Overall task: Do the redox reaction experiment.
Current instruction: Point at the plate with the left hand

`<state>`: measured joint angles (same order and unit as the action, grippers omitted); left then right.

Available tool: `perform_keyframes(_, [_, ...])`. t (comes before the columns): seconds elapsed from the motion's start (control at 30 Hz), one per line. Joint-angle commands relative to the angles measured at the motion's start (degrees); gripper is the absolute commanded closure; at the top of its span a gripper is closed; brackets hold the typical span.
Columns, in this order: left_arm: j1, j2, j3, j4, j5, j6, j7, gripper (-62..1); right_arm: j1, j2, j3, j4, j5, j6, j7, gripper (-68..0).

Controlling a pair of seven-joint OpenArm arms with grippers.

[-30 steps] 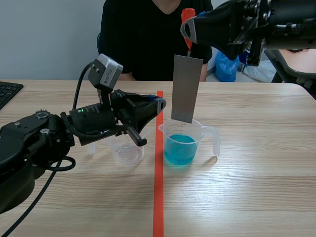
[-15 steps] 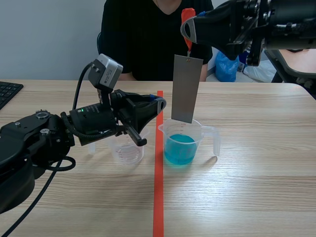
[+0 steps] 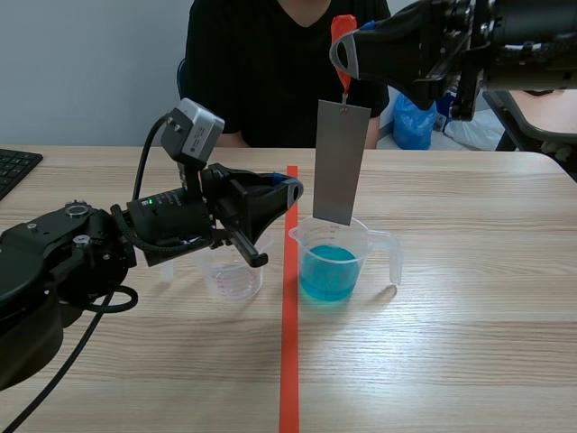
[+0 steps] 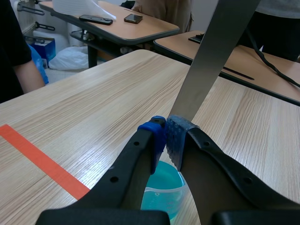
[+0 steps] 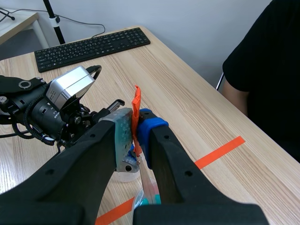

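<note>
Keyboard (image 3: 13, 170): black, at the far left edge of the table (image 3: 469, 343).
Left gripper (image 3: 293, 189): fingers closed together with the pads touching and nothing between them. It hovers over the clear cup (image 3: 233, 275) and points toward the beaker.
Clear cup: on the table, just left of the tape line (image 3: 289, 361).
Beaker (image 3: 361, 236): just right of the tape line, holding blue liquid (image 3: 327, 271), handle to the right.
Metal plate (image 3: 342, 162): hanging upright, lower edge at the beaker's mouth, above the liquid.
Right gripper (image 3: 345, 56): raised, clamped on the orange tab (image 3: 341, 27) from which the plate hangs.
</note>
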<state>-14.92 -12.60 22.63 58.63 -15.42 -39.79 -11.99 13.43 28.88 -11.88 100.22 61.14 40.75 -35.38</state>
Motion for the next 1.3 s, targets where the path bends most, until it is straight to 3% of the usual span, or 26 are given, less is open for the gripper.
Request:
perform_keyframes(0.0, [-0.66, -1.09, -0.04, 0.87, -0.66, -0.09, -0.57, -4.0, 0.87, 0.0, 0.17, 0.57, 1.05, -0.26, 1.05, -1.5])
perform_keyframes(0.17, [0.37, -7.78, -0.04, 0.92, -1.01, -0.09, -0.61, -4.0, 0.87, 0.0, 0.17, 0.57, 1.05, -0.26, 1.05, -1.5])
perform_keyframes(0.23, [1.81, -11.89, -0.37, 1.05, -2.71, -0.09, -1.4, -4.0, 0.87, 0.0, 0.17, 0.57, 1.05, -0.26, 1.03, -1.5])
perform_keyframes(0.33, [5.05, -18.93, -1.64, 1.14, -7.8, -0.09, -4.07, -4.0, 0.87, 0.0, 0.17, 0.57, 1.05, -0.26, 1.03, -1.5])
perform_keyframes(0.4, [8.17, -23.78, -3.48, 1.62, -9.81, -0.09, -6.08, -4.0, 0.87, 0.0, 0.17, 0.57, 1.05, -0.26, 1.03, -1.5])
perform_keyframes(0.57, [19.52, -33.53, -11.89, 1.99, -9.77, -0.09, -10.12, -4.0, 0.87, 0.0, 0.17, 0.57, 1.05, -0.26, 1.03, -1.5])
perform_keyframes(0.67, [28.57, -36.09, -18.75, 1.99, -8.76, 2.01, -12.7, -4.0, 0.87, 0.0, 0.17, 0.57, 1.05, -0.26, 1.03, -1.5])
perform_keyframes(0.8, [42.16, -35.04, -29.59, 1.99, -8.33, 5.99, -17.05, -4.0, 0.87, 0.0, 0.17, 0.57, 1.05, -0.26, 1.03, -1.5])
perform_keyframes(1.0, [59.1, -26.38, -43.93, 2.64, 2.27, 9.77, -28.98, -4.0, 0.87, 0.0, 0.17, 0.57, 1.05, -0.26, 1.01, -1.5])
perform_keyframes(1.27, [68.7, -13.35, -50.05, 4.94, 24.0, 20.35, -38.8, -4.0, 0.87, 0.0, 0.17, 0.57, 1.05, -0.26, 0.98, -1.5])
